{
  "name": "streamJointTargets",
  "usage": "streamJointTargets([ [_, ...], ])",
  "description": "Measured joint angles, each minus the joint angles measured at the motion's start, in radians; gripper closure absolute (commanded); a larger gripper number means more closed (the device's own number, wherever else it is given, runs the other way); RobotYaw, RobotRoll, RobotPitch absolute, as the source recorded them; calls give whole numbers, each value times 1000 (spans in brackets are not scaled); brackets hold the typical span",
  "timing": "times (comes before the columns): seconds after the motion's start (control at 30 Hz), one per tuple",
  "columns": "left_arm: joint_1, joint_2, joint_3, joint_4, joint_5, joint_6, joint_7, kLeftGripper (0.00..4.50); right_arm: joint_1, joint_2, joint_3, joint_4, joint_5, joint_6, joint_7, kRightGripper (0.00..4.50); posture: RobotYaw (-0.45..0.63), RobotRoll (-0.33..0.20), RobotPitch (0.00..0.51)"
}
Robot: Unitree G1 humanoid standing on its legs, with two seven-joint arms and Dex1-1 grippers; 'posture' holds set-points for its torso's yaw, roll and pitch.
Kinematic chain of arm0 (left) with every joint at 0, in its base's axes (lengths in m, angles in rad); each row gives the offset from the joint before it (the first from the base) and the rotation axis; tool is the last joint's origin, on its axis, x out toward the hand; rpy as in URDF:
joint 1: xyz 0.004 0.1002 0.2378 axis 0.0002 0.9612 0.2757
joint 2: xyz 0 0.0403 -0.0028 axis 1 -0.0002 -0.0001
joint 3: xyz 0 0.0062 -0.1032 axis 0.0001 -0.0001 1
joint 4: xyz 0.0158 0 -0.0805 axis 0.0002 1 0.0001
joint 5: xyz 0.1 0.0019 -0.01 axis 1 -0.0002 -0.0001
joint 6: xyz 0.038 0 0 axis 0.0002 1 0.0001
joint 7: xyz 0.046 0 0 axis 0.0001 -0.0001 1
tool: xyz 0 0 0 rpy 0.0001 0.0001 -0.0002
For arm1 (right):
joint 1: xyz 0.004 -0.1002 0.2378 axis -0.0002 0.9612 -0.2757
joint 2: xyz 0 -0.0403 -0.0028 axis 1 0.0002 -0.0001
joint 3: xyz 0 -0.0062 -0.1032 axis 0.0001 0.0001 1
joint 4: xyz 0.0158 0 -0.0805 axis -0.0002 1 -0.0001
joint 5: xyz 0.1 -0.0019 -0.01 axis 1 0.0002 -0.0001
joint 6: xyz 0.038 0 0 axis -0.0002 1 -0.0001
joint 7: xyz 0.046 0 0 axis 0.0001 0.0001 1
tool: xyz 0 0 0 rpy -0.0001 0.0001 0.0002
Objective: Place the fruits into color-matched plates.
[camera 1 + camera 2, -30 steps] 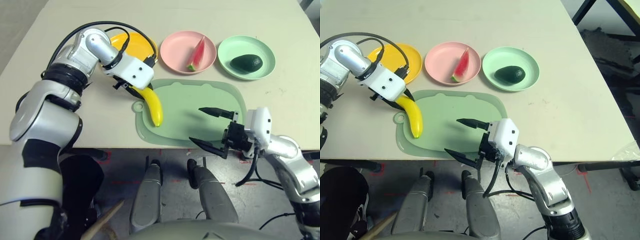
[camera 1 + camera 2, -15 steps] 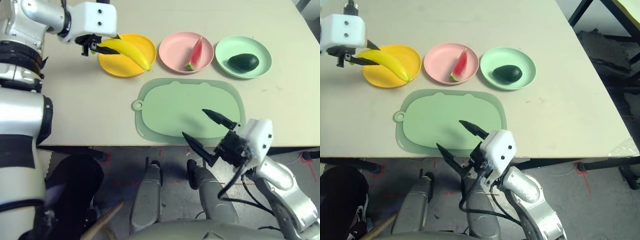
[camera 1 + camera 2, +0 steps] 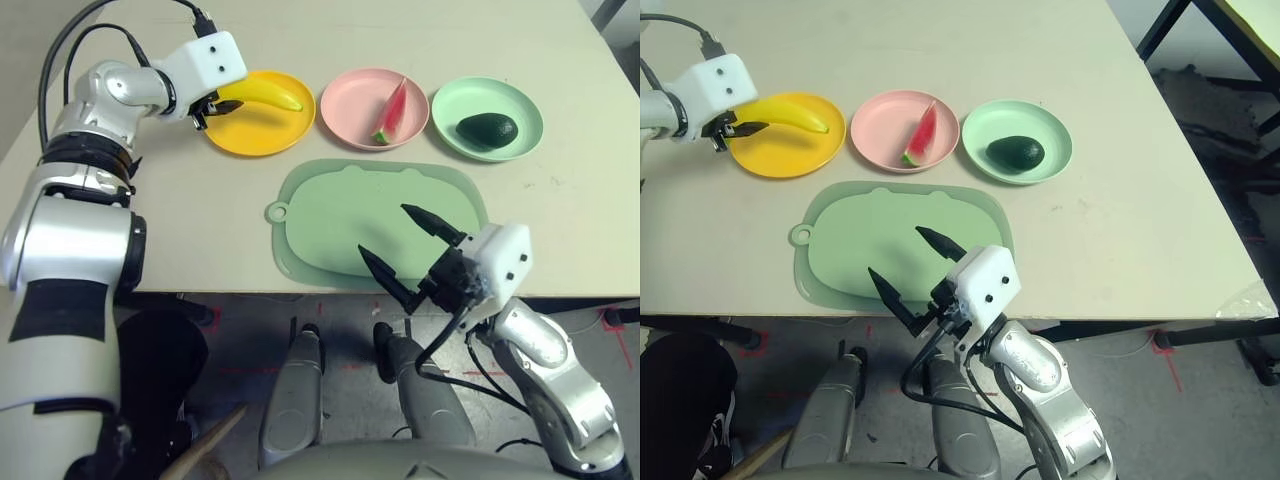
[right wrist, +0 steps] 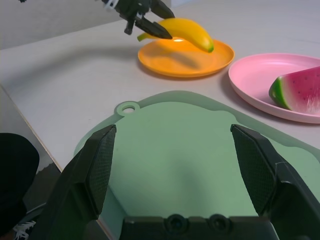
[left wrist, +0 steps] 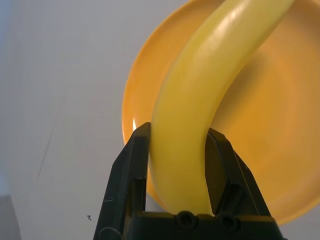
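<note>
Near side: a person's dark-clothed leg (image 3: 685,400) at the table's near edge, left of the right gripper (image 3: 383,228). Right gripper jaws wide apart, nothing between them; fingers reach over the near right part of the green cutting mat (image 3: 340,220), while its wrist overhangs the table's (image 3: 575,230) near edge. Mat's near rim lies close to that edge; its ring tab points toward the robot's left. To the right of the right gripper, tabletop runs out to the right-hand edge.

Beyond the mat, to its left: left gripper (image 5: 180,128) closed on the banana (image 3: 270,92), one finger against each side near one end. Banana raised above the yellow plate (image 3: 255,135), free end reaching over the plate from the fingers; shadow on the plate beneath. Tabletop extends left of the left gripper and beyond the plate.

Right of the left gripper, in a row: pink plate (image 3: 345,105), near the yellow rim, carrying the watermelon wedge (image 3: 393,110); then mint plate (image 3: 460,95), just beside the pink one, carrying the avocado (image 3: 488,130). Tabletop continues past all three rims.
</note>
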Motion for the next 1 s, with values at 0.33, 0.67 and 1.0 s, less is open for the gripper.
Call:
streamJointTargets([
  [0.33,48,-35,20,4,23,12,-7,2884,-2,14,4,10,-6,-3,-9,0,-75,0,242],
  [0.67,52,-35,29,4,29,12,-6,1137,-10,11,-11,24,-5,-3,-2,0,-72,0,247],
  [1.0,50,-25,53,4,27,10,-6,50,-57,20,-94,95,19,-3,-5,0,-74,0,258],
])
